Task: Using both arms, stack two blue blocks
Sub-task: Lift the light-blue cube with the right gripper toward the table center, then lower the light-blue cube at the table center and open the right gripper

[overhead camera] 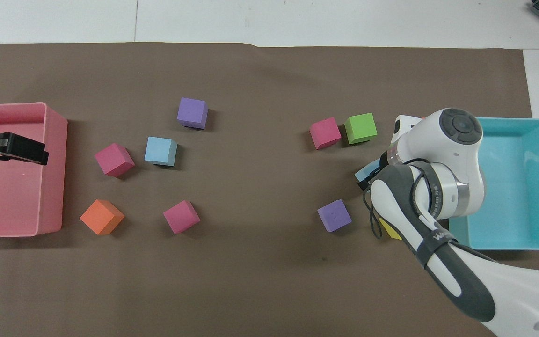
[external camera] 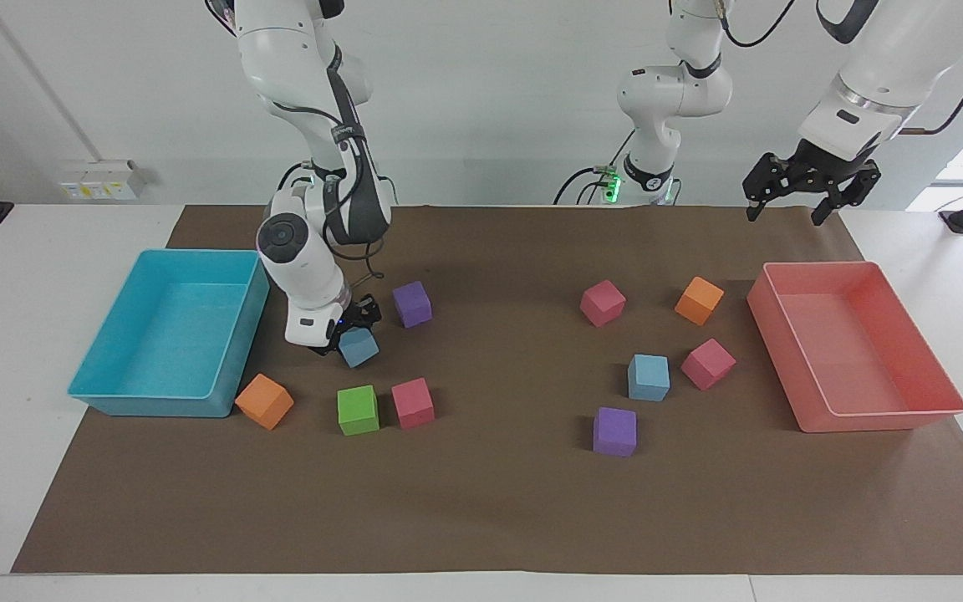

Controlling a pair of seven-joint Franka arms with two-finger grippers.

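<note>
Tilted sky-blue foam cube clamped in right end effector.

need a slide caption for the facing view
Right gripper grips one blue block beside the turquoise tray; left gripper waits open above the pink tray; second blue block untouched.

Bright, even overhead light, soft short shadows beside the cubes, sharp focus throughout.
</note>
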